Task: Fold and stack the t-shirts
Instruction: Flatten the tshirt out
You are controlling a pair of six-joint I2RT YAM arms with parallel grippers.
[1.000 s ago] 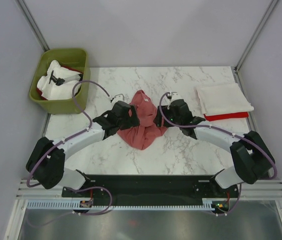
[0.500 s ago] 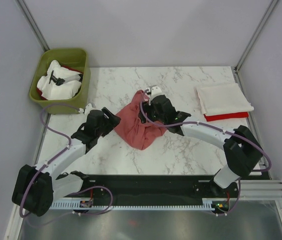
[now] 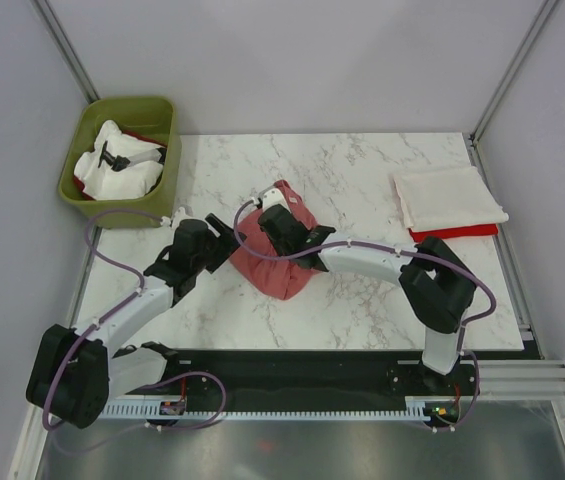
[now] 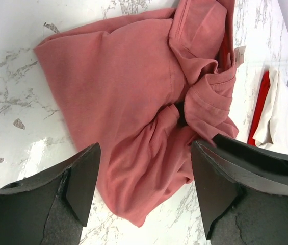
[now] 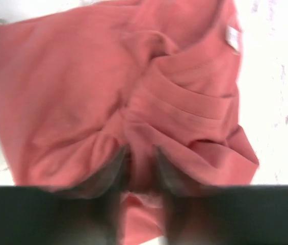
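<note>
The dusty salmon-red t-shirt (image 3: 280,275) lies crumpled mid-table, its white neck tag (image 5: 232,37) showing in the right wrist view. My right gripper (image 3: 270,225) sits on top of it, and in its blurred wrist view (image 5: 141,158) the jaws pinch a raised fold of the salmon cloth (image 5: 57,76). Just left of the heap, my left gripper (image 3: 220,245) hovers open; nothing is held between its fingers (image 4: 146,189), with the shirt's edge (image 4: 118,87) below them. At the right edge a folded cream-white t-shirt (image 3: 449,197) rests on a bright red one (image 3: 454,233).
A green bin (image 3: 162,190) at the back left holds white cloths and a bit of red. Grey walls close in the marble table on three sides. The arm bases stand on the black rail at the near edge.
My right gripper swept left across the salmon shirt and closed on a fold. My left arm drew back to the left of the heap, then stayed put.
</note>
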